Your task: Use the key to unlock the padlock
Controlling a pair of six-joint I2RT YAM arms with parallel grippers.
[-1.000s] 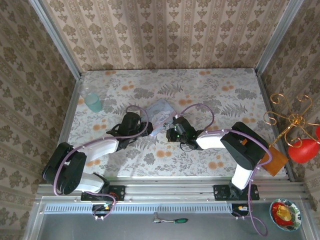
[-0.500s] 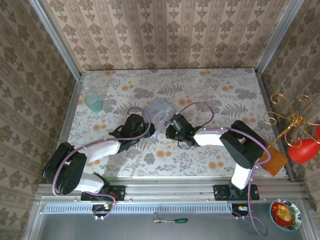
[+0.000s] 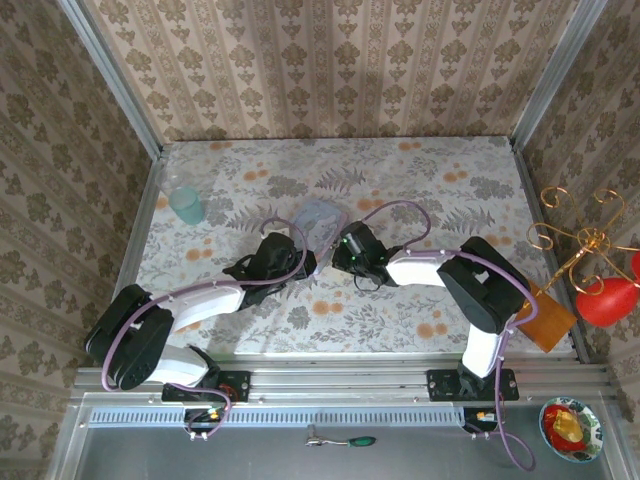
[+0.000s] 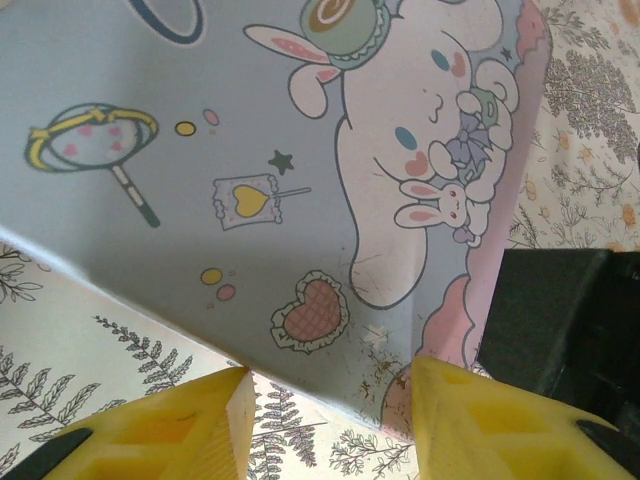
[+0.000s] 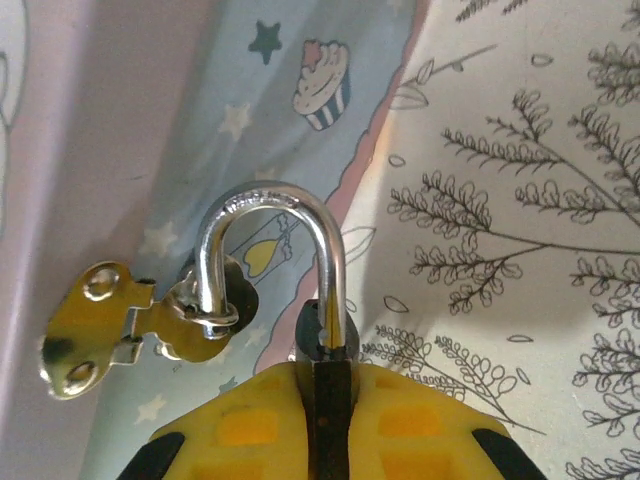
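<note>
The padlock (image 5: 335, 280) is a small dark block with a silver shackle pointing away from the fingers. My right gripper (image 5: 330, 375) is shut on its body. A brass hasp (image 5: 85, 330) hangs on the shackle, to the left. Under them lies a cartoon-printed box with a pink edge. My left gripper (image 4: 330, 385) stands part shut, its yellow fingers straddling the near corner of that box (image 4: 250, 150). From above, the left gripper (image 3: 305, 262) and right gripper (image 3: 338, 250) face each other at the box's (image 3: 320, 218) near edge.
A teal cup (image 3: 185, 205) stands at the back left. Off the table's right edge are a gold wire stand (image 3: 585, 240), a red object (image 3: 605, 300) and a wooden block (image 3: 545, 320). Metal wall posts frame the floral tabletop (image 3: 430, 190).
The left gripper has slid right toward the box's corner. The right gripper, still holding the padlock, has moved slightly farther from the bases.
</note>
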